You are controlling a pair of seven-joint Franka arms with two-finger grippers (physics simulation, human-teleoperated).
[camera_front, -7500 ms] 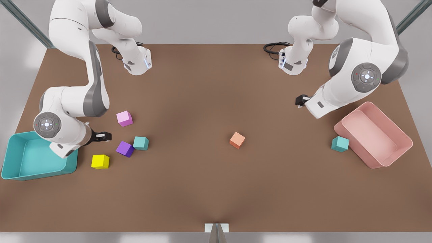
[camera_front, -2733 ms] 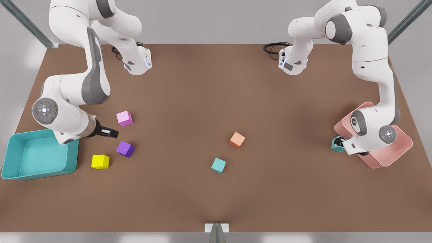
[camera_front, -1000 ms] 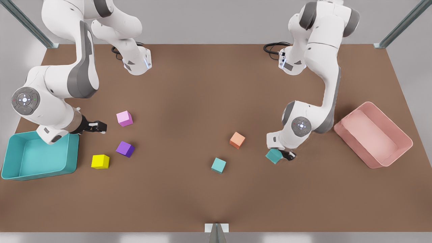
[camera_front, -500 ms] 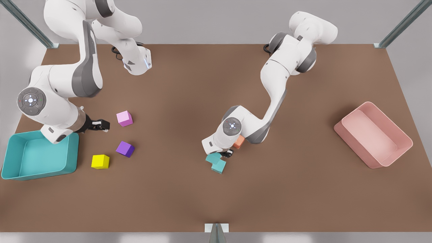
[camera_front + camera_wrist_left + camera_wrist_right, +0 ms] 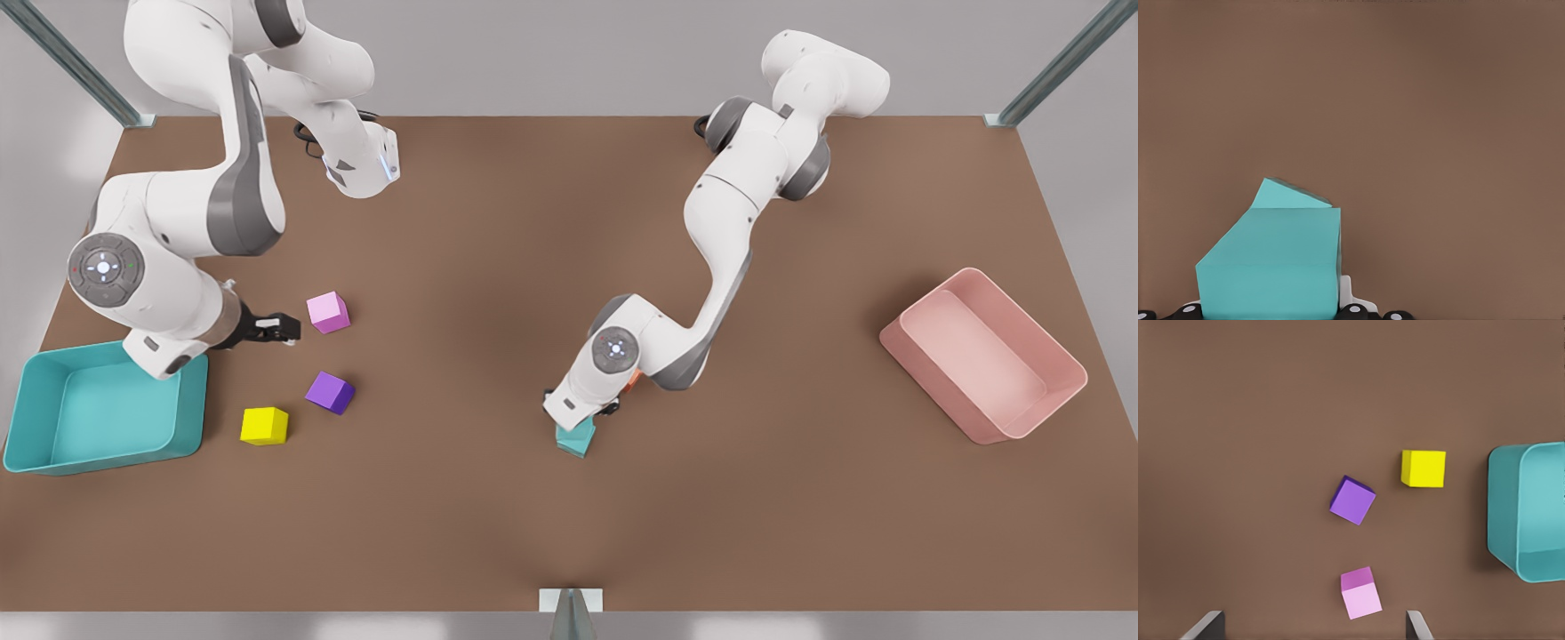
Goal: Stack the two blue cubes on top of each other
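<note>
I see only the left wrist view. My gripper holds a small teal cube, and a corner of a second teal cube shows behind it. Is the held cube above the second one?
Observer: In the front view the left gripper stands directly over the teal cube on the table, near the table's middle. Whether the held teal cube touches it, I cannot tell.
Operator: Is anything close that I could hit?
Observer: A small orange cube lies just behind your arm, mostly hidden by it.
Operator: And the other arm?
Observer: The right gripper waits open beside the light pink cube, far off at the front view's left.
</note>
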